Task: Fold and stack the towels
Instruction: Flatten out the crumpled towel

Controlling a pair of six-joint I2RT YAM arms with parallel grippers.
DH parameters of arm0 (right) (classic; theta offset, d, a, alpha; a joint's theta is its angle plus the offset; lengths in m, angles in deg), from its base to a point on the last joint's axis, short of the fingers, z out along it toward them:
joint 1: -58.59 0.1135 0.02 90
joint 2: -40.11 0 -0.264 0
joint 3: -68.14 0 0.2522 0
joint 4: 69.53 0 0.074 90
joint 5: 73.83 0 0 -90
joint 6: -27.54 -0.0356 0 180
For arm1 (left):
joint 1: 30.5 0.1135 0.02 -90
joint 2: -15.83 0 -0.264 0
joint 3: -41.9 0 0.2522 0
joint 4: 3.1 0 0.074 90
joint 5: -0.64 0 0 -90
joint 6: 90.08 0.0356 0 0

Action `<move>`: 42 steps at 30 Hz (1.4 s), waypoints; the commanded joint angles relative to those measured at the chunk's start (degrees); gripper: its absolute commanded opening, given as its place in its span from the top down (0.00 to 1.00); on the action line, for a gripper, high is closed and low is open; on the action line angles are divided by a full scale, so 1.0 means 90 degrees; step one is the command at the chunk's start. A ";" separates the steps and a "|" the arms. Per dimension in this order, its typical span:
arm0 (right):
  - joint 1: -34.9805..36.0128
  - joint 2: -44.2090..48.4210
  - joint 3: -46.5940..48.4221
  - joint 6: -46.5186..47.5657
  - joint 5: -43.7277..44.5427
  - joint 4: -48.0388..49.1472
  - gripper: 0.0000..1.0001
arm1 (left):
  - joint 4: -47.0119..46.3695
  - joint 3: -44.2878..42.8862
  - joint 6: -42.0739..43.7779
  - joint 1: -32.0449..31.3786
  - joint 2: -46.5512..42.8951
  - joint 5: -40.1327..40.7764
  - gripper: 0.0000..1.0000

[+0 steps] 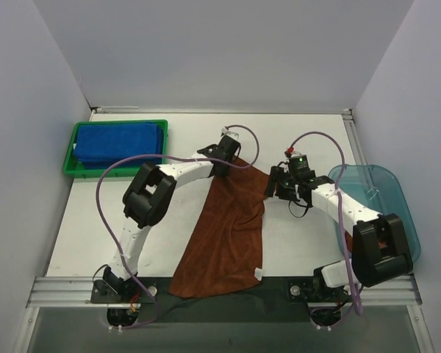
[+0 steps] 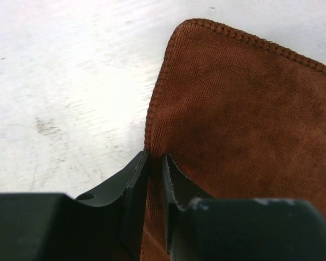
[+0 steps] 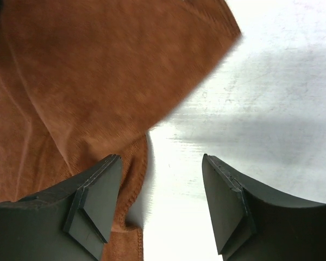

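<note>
The hem of the rust-brown towel (image 2: pixel 244 119) is lying between the nearly closed jaws of the left gripper (image 2: pixel 155 162), a little below the cloth's far left corner. Only a narrow slit is being left between the fingers, and the stitched seam is running straight into it. The right gripper (image 3: pixel 162 163) is being held wide with nothing in it; one finger is being carried over the towel's right-hand edge, the other over the bare table (image 3: pixel 271 109). Beyond the two wrists, the towel is being shown by the top camera as one long, rumpled sheet, laid lengthwise between the arms from the far middle of the table down to its near edge, with creases across its middle and no fold made in it. Further out, at the far left, the blue towels (image 1: pixel 121 142) are being kept as a folded pile inside the green tray (image 1: pixel 69 154), while the teal bin (image 1: pixel 388 180) is being left at the right edge. The task is judged to be well along: the blue cloths are folded and stacked, and the brown one is not yet gripped on either side, folded or added to the pile.
</note>
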 commanded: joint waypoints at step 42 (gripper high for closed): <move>0.1250 -0.2201 0.1201 -0.0414 0.2198 -0.2952 0.99 | 0.0085 0.2893 -0.1170 0.1489 -0.1708 -0.0548 0.68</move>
